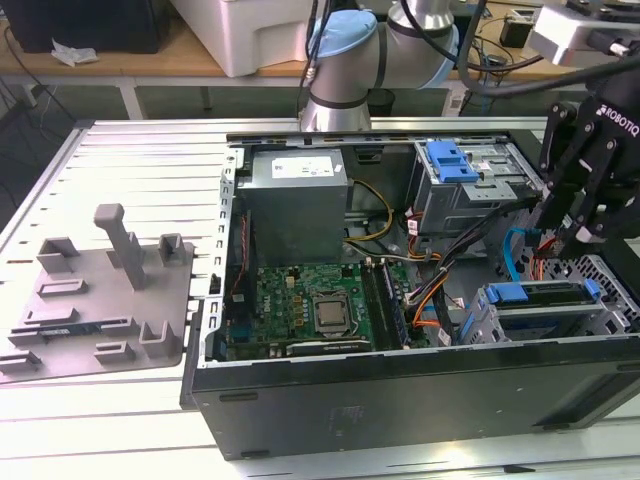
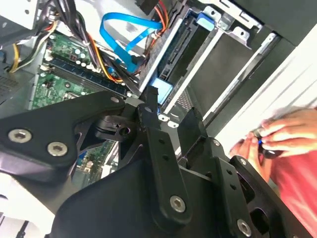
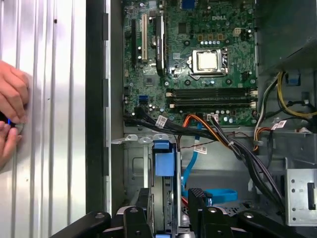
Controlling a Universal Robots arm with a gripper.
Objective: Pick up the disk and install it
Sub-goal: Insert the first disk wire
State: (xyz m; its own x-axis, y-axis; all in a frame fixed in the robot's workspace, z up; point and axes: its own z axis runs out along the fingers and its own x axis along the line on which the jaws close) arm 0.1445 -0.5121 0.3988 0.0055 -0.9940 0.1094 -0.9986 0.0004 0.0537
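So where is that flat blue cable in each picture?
Exterior view: blue cable beside the gripper.
Second wrist view: blue cable looped beside the motherboard.
First wrist view: blue cable between gripper and motherboard.
Shared landmark: green motherboard.

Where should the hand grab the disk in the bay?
Probably the blue carrier edge of the disk: it stands on edge in the bay, thin side facing the case's open side. Come from there, open hand straddling that width.
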